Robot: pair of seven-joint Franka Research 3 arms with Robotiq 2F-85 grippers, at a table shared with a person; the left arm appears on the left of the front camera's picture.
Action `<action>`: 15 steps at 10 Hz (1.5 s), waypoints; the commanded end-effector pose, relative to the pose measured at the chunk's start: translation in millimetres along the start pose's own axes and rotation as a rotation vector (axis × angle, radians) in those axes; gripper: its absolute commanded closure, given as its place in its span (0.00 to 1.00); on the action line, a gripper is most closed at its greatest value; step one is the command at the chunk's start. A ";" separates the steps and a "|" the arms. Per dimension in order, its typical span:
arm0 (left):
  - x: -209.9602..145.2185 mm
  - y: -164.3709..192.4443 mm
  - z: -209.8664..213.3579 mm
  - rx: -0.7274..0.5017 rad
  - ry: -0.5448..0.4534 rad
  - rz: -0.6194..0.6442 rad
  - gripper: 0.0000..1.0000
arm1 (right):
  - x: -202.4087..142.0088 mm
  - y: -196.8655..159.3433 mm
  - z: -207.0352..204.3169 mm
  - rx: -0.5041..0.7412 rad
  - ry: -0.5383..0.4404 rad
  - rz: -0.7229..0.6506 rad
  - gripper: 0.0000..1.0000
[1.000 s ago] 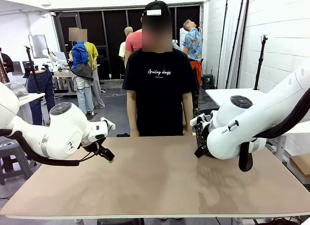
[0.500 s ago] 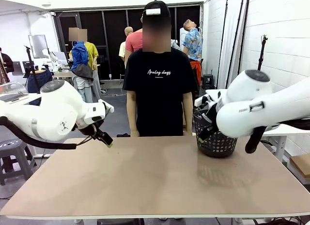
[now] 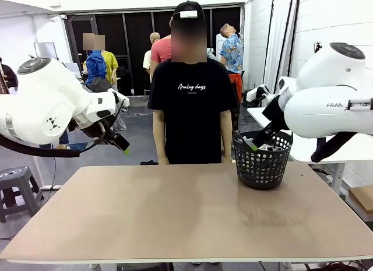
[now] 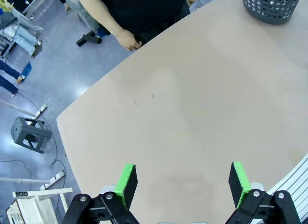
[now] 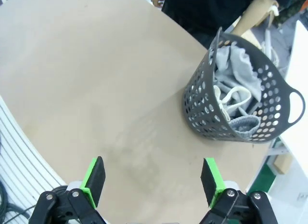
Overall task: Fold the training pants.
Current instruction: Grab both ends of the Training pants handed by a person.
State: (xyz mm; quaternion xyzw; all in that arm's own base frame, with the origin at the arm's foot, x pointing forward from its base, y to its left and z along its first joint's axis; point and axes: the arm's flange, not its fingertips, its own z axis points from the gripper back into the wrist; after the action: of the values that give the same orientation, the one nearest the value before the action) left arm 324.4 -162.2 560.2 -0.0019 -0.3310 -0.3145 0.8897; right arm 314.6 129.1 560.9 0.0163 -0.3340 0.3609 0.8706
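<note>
The training pants [image 5: 240, 84] lay bunched in the basket [image 5: 202, 106] on the worktop [image 3: 175, 213], not yet folded. The left tool [image 4: 183, 170] and right tool [image 5: 152, 165] hung open and empty, likely ready to grab.

Basket [image 3: 261, 166] sits on the surface [image 3: 175, 224], far right, near the back edge. Pants [image 5: 236, 96] lie bunched inside it. Person [image 3: 189, 102] stands behind the far edge, centre, left of the basket. Left end effector [image 4: 183, 178] hangs up at the left, right end effector [image 5: 151, 178] up at the right, near the basket.
</note>
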 end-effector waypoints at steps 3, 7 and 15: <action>3.4 -5.2 4.2 -0.002 0.033 0.053 0.00 | 0.1 -0.7 0.5 0.026 -0.008 0.024 0.00; 2.5 -4.0 6.6 0.004 -0.005 -0.009 0.00 | 1.0 2.2 2.8 0.003 -0.008 0.015 0.00; 2.5 -4.0 6.6 0.004 -0.005 -0.009 0.00 | 1.0 2.2 2.8 0.003 -0.008 0.015 0.00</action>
State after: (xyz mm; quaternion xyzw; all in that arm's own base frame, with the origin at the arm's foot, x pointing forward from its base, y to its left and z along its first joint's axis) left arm 319.9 -165.3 565.3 -0.0001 -0.3293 -0.3140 0.8905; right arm 311.9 131.0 563.4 0.0162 -0.3370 0.3683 0.8663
